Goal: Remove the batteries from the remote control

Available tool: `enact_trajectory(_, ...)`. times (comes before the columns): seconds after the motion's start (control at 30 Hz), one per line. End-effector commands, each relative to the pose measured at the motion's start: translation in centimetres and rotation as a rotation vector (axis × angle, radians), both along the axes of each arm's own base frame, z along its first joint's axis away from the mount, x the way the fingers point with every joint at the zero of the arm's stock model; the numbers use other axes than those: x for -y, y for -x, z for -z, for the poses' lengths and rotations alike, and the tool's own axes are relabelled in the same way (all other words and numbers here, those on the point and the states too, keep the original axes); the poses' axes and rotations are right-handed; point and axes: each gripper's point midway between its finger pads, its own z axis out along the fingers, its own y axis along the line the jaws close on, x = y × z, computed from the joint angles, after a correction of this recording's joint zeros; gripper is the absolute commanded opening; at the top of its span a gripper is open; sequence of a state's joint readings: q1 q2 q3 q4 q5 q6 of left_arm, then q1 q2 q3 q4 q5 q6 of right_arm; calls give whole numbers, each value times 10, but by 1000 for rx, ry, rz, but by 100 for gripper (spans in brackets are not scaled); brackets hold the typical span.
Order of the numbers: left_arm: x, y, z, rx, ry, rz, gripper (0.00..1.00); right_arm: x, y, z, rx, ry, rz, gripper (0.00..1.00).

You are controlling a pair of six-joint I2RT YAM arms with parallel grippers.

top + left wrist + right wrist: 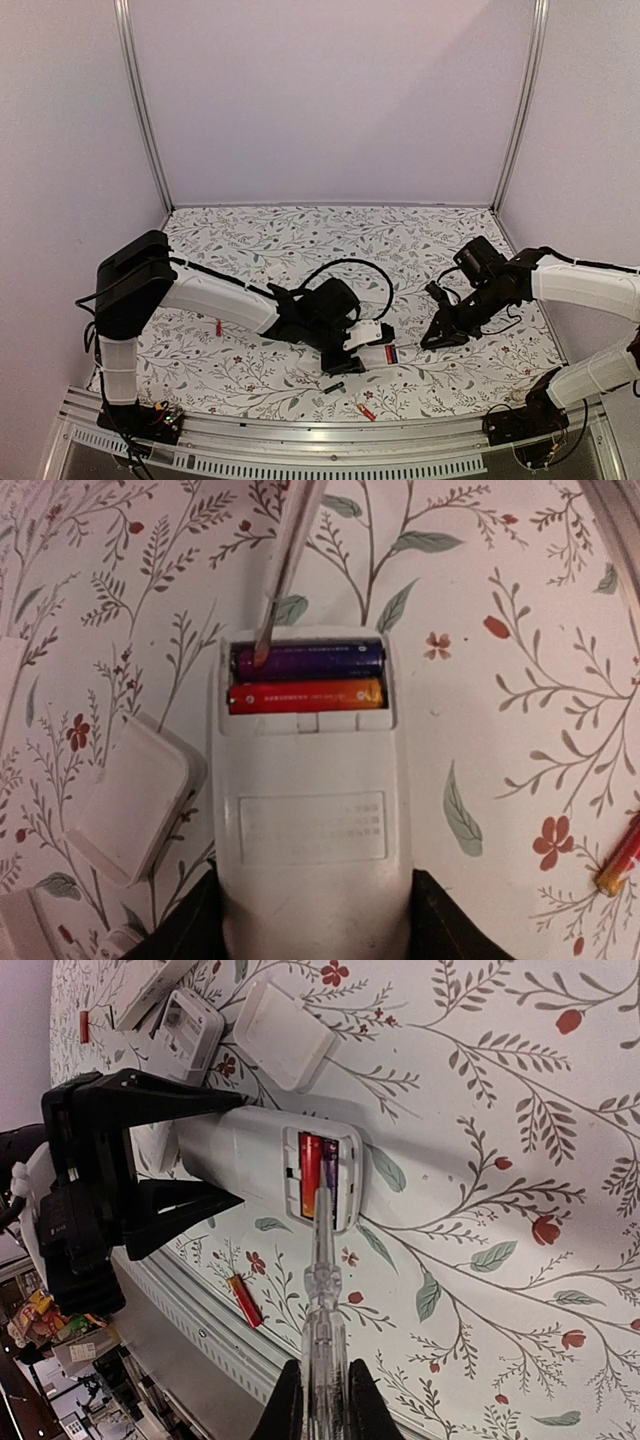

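Observation:
The white remote control (310, 790) lies back-up on the table, and my left gripper (315, 925) is shut on its lower end, one black finger on each side. In its uncovered compartment sit two batteries, a purple one (320, 661) and an orange-red one (305, 695). My right gripper (322, 1400) is shut on a clear slim tool (322, 1300). The tool's tip (263, 652) touches the left end of the purple battery. In the top view the remote (372, 342) lies between the left gripper (345, 357) and the right gripper (437, 338).
The loose white battery cover (135, 795) lies beside the remote. Loose batteries lie on the floral cloth: an orange-red one (366, 411), a dark one (333, 387) and a red one (218, 327). Another white remote (185, 1025) lies further off. A metal rail (320, 440) runs along the near edge.

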State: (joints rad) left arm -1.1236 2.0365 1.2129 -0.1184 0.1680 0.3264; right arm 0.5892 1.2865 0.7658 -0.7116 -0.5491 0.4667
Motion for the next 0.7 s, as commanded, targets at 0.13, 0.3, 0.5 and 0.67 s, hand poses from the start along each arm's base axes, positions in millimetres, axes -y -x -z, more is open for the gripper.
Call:
enact_trajectory(0.13, -13, 5, 20, -18, -83, 11, 32, 8, -13, 13, -2, 132, 37, 0)
enact_trajectory(0.3, -13, 4, 20, -18, -83, 13, 31, 5, -18, 19, -9, 167, 34, 0)
enact_trajectory(0.5, -14, 7, 23, -28, -84, 25, 30, -8, -13, 31, -57, 102, 11, 0)
enact_trajectory(0.67, -13, 6, 24, -40, -78, 31, 30, -21, -18, 35, -61, 45, -8, 0)
